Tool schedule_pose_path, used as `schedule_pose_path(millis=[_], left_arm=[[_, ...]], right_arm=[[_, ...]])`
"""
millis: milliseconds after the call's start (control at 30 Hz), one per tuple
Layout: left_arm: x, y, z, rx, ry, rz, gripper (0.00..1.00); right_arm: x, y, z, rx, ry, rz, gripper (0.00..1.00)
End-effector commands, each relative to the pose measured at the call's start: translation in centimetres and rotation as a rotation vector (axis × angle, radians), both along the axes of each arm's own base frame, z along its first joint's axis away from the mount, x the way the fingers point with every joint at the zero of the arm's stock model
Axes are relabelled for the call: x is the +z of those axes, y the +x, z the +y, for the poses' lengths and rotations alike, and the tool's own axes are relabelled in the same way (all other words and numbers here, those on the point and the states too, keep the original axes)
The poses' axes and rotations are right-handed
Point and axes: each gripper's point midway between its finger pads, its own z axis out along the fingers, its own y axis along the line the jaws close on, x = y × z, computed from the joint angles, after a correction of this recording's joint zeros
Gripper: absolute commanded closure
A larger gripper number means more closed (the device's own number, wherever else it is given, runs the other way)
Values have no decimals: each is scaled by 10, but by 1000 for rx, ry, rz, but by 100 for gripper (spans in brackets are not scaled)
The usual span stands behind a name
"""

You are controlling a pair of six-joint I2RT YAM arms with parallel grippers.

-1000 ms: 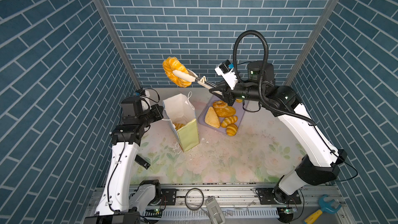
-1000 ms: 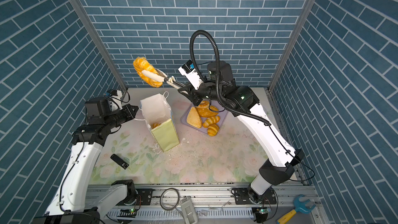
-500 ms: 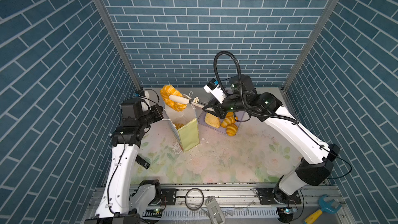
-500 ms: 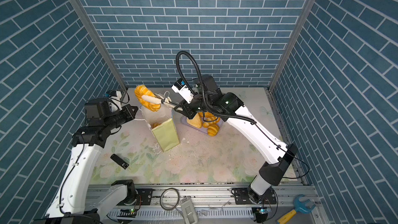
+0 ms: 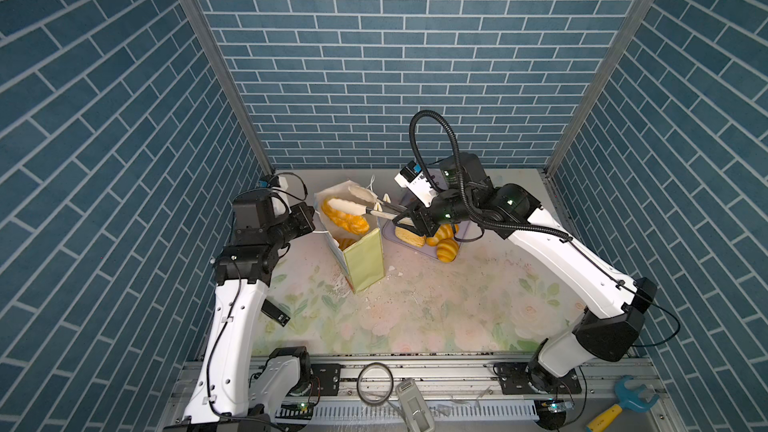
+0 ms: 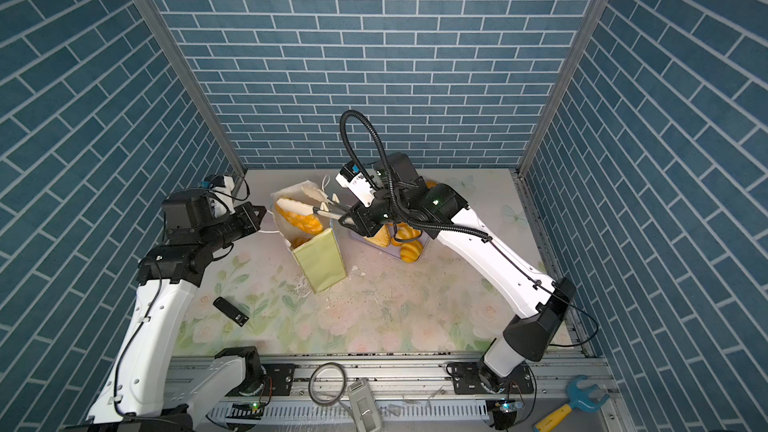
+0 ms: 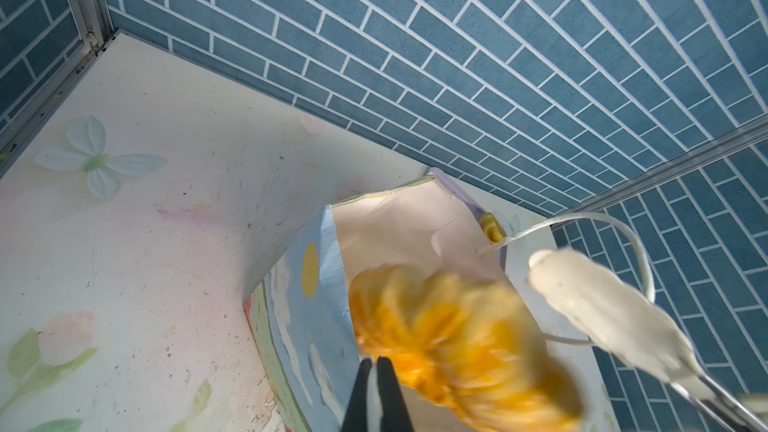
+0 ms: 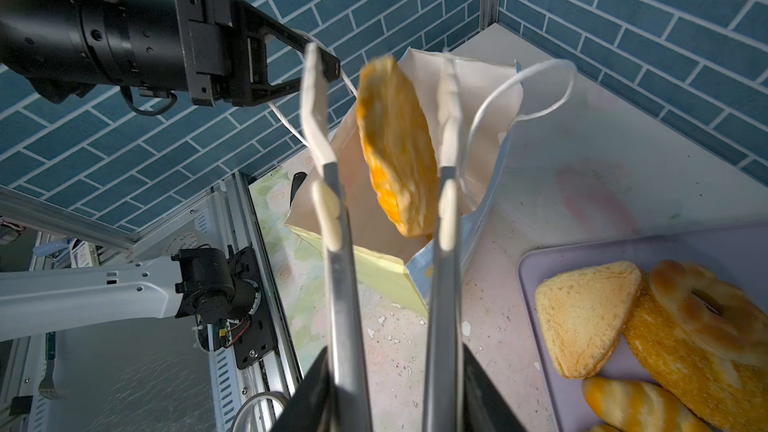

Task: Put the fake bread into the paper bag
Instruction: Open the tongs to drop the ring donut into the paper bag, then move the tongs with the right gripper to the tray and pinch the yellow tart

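From my remote seat, here's where things sit. The right gripper (image 8: 392, 384) is clamped around the metal arms of a pair of tongs (image 8: 340, 284). The tongs themselves are spread, and their white tips sit either side of a ridged piece of fake bread (image 8: 395, 151) right at the mouth of the paper bag (image 5: 365, 257). That piece is blurred in both wrist views. There's a clear gap on one side, but I honestly can't tell whether the other tip touches it. In both top views it lies across the open top of the bag, partly inside the white lining, with one tong tip lying over it. A second orange piece (image 5: 345, 243) shows lower down inside the bag. The left gripper (image 7: 376, 367) has its fingers pressed together, pinching the bag's white cord handle (image 8: 286, 122), and the cord runs taut from its tip to the bag's rim. The bag's other handle (image 8: 540, 72) loops free on the far side. The bag stands on the floral table (image 5: 415, 317), leaning a bit toward the left arm. Just beside it is the lavender tray (image 8: 582, 251) with the triangular slice (image 8: 582, 317), the ring bun (image 8: 706, 305) and a croissant (image 5: 448, 250) at its near edge. The right arm hides part of the tray from above.
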Motion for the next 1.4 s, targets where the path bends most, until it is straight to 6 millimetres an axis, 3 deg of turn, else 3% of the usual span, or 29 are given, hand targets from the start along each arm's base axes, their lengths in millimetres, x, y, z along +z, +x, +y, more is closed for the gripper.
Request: schedule_pose_path(millis=[0, 133, 367, 533, 633, 833, 933, 1033, 1167, 1367], left_arm=[[6, -4, 0, -9, 21, -13, 95], [4, -3, 0, -12, 19, -6, 95], [1, 1, -2, -25, 12, 2, 96], [-3, 4, -4, -33, 2, 14, 97], [-4, 5, -4, -34, -1, 16, 98], [-1, 6, -6, -36, -9, 7, 97], [-1, 5, -6, -36, -5, 9, 97], [0, 6, -5, -37, 3, 12, 97], [-1, 10, -8, -49, -7, 19, 97], [-3, 16, -7, -45, 2, 33, 97]], right_arm=[[33, -5, -7, -5, 38, -87, 49], [39, -1, -13, -24, 20, -135, 50], [75, 4, -20, -45, 62, -261, 55], [90, 20, -28, -104, 39, -357, 57], [91, 37, -35, -157, 2, -375, 57], [84, 86, -76, -365, -70, -355, 58], [68, 110, -106, -475, -111, -305, 58], [40, 136, -141, -592, -189, -251, 57], [-16, 169, -188, -781, -368, -177, 56], [-87, 206, -216, -910, -437, -57, 54]])
